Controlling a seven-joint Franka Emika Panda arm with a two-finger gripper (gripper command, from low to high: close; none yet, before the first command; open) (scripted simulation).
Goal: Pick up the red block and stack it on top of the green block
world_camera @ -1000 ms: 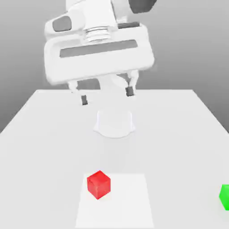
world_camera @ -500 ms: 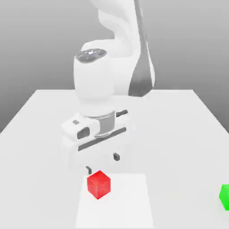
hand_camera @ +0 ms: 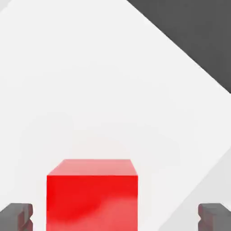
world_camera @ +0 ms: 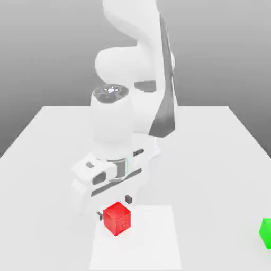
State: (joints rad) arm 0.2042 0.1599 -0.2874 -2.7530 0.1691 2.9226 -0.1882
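White table (world_camera: 211, 159): tool (world_camera: 113, 207) (fingers wide, gripping nothing) straddles red block (world_camera: 117, 217).

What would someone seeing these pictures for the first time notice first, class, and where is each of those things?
The eye goes first to the big white robot arm bending down over the middle of the white table. Next comes the red block near the table's front edge, with the open claw low around it and a dark fingertip apart from it on each side. A green block sits at the exterior view's right edge.
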